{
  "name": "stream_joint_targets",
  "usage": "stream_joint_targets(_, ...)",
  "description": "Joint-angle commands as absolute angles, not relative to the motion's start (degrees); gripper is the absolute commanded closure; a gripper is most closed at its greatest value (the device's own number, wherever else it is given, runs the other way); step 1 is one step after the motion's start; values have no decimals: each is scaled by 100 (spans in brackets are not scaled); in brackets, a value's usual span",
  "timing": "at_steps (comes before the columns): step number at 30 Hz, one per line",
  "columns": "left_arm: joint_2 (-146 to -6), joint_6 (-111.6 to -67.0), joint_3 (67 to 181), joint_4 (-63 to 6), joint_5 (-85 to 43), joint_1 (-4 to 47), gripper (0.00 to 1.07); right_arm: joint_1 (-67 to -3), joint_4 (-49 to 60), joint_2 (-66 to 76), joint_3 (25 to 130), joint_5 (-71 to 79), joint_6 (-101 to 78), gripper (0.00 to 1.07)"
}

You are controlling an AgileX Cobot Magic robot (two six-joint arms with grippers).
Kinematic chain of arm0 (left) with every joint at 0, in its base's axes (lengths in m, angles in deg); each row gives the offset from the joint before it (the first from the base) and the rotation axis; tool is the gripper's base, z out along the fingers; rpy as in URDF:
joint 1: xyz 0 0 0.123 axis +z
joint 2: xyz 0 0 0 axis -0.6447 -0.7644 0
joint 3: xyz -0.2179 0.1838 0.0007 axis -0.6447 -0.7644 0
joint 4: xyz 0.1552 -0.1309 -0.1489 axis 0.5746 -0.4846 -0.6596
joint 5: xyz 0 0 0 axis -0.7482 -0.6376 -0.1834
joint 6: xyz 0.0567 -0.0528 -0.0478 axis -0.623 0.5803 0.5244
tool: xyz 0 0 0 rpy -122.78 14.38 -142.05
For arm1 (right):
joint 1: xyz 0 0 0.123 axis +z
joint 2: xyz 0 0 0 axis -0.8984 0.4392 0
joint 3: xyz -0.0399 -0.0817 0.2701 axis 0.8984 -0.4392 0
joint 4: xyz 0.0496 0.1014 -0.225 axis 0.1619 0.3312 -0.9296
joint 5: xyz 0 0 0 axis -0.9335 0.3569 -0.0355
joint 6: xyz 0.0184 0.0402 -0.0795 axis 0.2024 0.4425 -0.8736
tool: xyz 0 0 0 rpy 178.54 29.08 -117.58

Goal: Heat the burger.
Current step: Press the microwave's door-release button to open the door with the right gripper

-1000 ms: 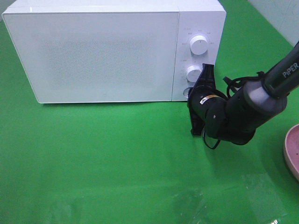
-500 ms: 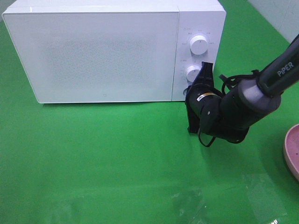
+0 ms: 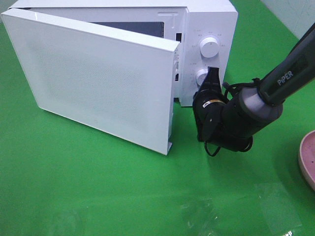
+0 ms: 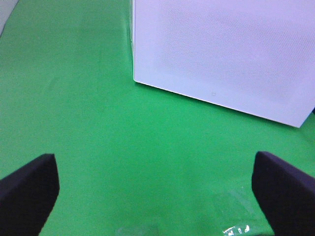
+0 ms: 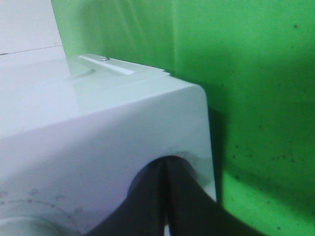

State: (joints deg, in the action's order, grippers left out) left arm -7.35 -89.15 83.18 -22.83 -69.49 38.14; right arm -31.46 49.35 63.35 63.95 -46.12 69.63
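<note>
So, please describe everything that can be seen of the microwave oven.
The microwave oven is a glossy white box standing on the green cloth. Its door, hinged on the left, stands partly open and shows a dark strip of the cavity. The control panel on the right carries two round white dials, the upper knob and the lower knob. The shut right gripper rests against the panel by the lower knob.
</note>
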Motion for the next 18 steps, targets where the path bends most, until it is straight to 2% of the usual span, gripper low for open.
stream_joint_targets(1,-632,-8932,8312,-2278,-6903,3825,6,-3478,4723,6313,6945,-6245,6934,107)
stream_joint_targets(11,-632,-8932,8312,-2278,-6903,3825,6,-3467,4723,6290,6894,-5907,6986,107)
stream_joint_targets(18,-632,-8932,8312,-2278,-6903,3825,6,-3467,4499,5974,6493,-5466,7026,107)
